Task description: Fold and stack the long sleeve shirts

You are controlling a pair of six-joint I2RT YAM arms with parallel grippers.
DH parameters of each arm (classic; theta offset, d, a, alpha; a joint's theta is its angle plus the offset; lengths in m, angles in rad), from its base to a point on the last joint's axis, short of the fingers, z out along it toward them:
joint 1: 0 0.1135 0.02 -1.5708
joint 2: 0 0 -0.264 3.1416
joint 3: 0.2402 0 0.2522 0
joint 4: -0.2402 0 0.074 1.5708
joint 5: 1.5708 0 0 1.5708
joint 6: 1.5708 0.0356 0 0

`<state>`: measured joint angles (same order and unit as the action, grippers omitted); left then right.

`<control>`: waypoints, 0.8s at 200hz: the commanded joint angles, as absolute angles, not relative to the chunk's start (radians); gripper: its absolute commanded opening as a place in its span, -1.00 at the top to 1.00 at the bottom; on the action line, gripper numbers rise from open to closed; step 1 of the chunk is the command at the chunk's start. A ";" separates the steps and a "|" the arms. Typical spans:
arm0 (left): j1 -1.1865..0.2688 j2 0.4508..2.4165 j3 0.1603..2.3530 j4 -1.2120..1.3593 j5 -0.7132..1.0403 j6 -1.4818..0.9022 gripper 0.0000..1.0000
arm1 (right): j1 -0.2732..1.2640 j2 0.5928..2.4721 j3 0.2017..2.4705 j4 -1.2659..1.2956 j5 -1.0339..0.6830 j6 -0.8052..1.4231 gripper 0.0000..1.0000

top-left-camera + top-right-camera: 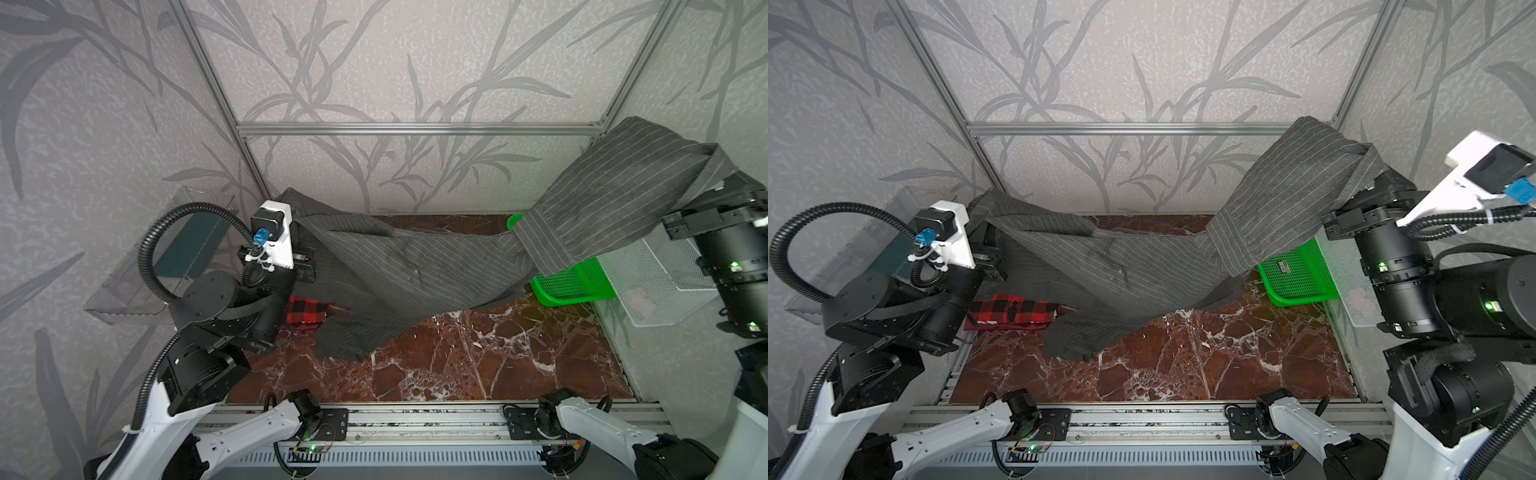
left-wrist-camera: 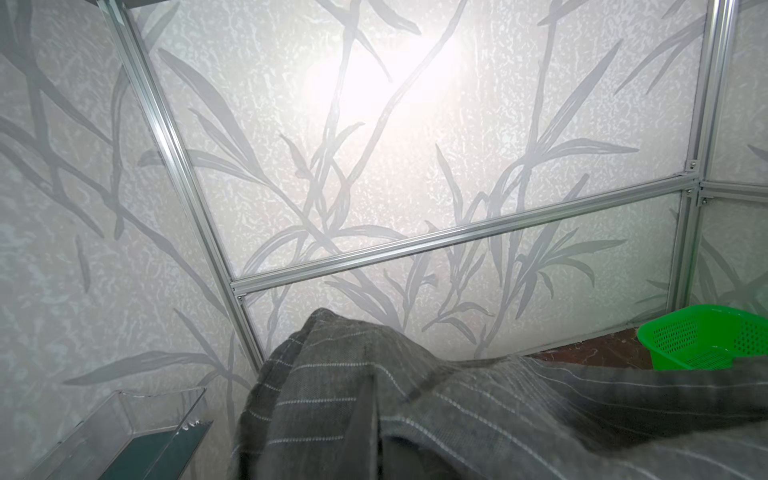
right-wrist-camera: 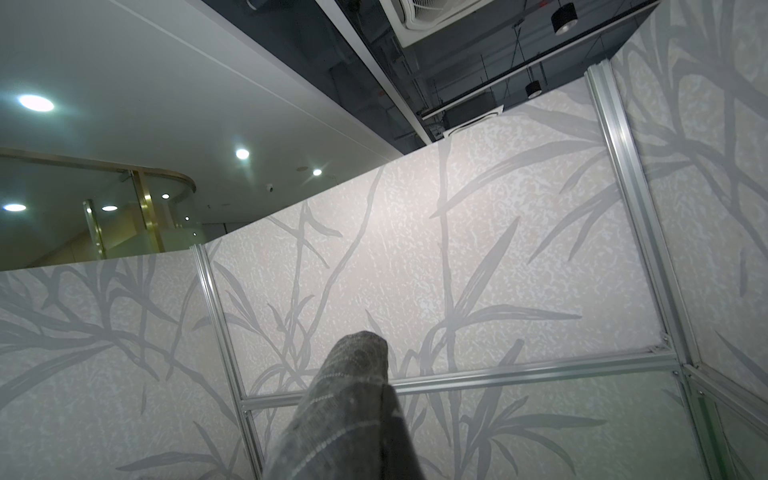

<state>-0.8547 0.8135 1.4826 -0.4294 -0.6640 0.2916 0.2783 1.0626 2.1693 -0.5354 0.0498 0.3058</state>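
Black-and-white arms [image 1: 216,291], corrugated black cables [image 1: 144,257]

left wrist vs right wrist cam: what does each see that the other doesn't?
Left wrist only: the green basket, a clear plastic bin and a strip of the marble tabletop.
Right wrist only: the room's ceiling above the partition, with recessed lights and an air vent.
Both: the pinstripe shirt bunched up close in the foreground, and the leaf-patterned wall panels in aluminium framing.
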 commanded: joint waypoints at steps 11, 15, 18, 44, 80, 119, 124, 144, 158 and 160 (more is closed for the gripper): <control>-0.862 0.791 1.510 -0.502 -0.625 0.186 1.00 | 0.291 1.078 2.299 -0.534 0.101 0.295 1.00; -0.862 0.788 1.519 -0.502 -0.617 0.179 1.00 | 0.293 1.084 2.317 -0.536 0.106 0.290 1.00; -0.862 0.786 1.528 -0.501 -0.610 0.175 1.00 | 0.298 1.091 2.335 -0.538 0.115 0.286 1.00; -0.862 0.794 1.610 -0.494 -0.522 0.157 1.00 | 0.368 1.153 2.477 -0.546 0.131 0.260 1.00; -0.862 0.785 1.586 -0.404 -0.468 0.121 1.00 | 0.418 1.198 2.539 -0.581 0.172 0.213 1.00; -0.862 0.805 1.352 -0.284 -0.664 0.106 1.00 | 0.448 1.292 2.518 -0.712 0.230 0.160 1.00; -0.863 0.816 1.325 -0.280 -0.684 0.096 1.00 | 0.448 1.308 2.512 -0.736 0.233 0.161 1.00; -0.861 0.864 1.231 -0.272 -0.749 0.044 1.00 | 0.444 1.361 2.430 -0.785 0.238 0.157 1.00; -0.857 0.907 1.182 -0.265 -0.776 0.013 1.00 | 0.410 1.378 2.329 -0.769 0.224 0.173 1.00; -0.855 0.913 1.177 -0.265 -0.779 0.007 1.00 | 0.402 1.381 2.313 -0.767 0.219 0.179 1.00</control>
